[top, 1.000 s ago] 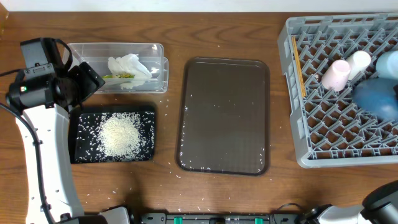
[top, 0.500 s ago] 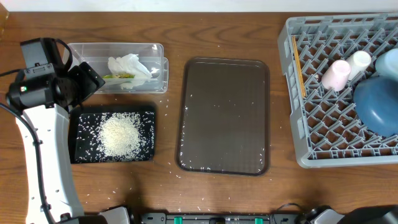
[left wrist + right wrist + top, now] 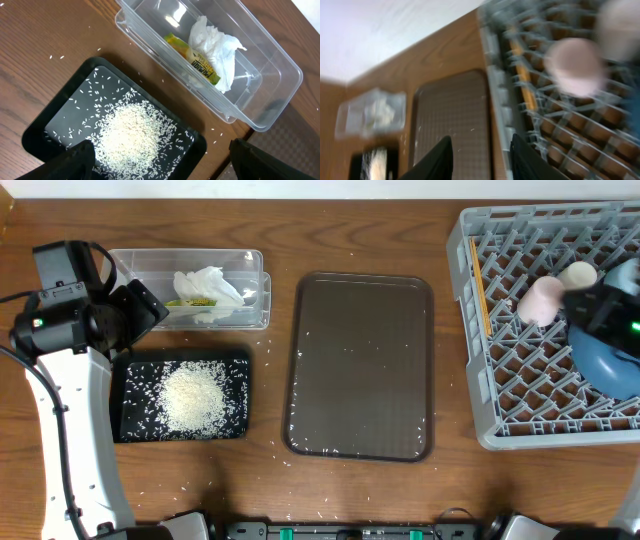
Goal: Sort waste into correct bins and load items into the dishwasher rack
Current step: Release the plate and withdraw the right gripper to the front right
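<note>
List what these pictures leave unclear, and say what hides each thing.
1. Large dark-blue round dish: overhead, partly under the right arm, cut by the frame edge.
2. Small pink cup: right wrist, smeared by motion blur.
3. Small yellow-green wrapper: left wrist, print too small to read.

L gripper [image 3: 165, 167] wide, R gripper [image 3: 480, 161] ajar

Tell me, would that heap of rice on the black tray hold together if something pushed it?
Probably not. The rice heap is loose grains, many scattered across the black tray, so a push would likely spread it. The grains look small and light; some lie on the table, suggesting they escape easily.
</note>
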Robot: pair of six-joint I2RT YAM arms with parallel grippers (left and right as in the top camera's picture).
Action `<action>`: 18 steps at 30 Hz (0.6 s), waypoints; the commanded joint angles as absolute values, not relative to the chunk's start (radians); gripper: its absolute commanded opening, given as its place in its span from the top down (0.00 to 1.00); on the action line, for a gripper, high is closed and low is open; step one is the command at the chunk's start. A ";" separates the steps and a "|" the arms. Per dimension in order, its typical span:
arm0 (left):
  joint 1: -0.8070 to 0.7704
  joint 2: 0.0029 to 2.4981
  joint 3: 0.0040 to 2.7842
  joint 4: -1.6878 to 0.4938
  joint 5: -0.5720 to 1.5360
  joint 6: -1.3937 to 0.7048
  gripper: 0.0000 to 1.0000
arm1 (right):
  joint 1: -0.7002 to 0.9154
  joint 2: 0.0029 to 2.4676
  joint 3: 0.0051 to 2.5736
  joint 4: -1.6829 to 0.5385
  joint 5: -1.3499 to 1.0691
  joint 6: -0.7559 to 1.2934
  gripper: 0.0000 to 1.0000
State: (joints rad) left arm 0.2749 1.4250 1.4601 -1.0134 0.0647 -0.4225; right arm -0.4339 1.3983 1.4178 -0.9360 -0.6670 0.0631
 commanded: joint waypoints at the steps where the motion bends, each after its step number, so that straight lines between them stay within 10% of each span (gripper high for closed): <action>1: 0.278 1.422 1.472 -1.013 0.060 -0.432 0.12 | -0.287 1.391 1.419 -0.911 -0.552 0.031 0.60; 18: 0.278 1.422 1.472 -1.013 0.060 -0.432 0.11 | -0.156 0.992 1.409 -1.192 -0.335 0.043 0.50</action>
State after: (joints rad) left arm 0.2749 1.4250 1.4601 -1.0134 0.0654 -0.4225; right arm -0.1947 1.0557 1.4162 -1.1625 -0.3653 0.0708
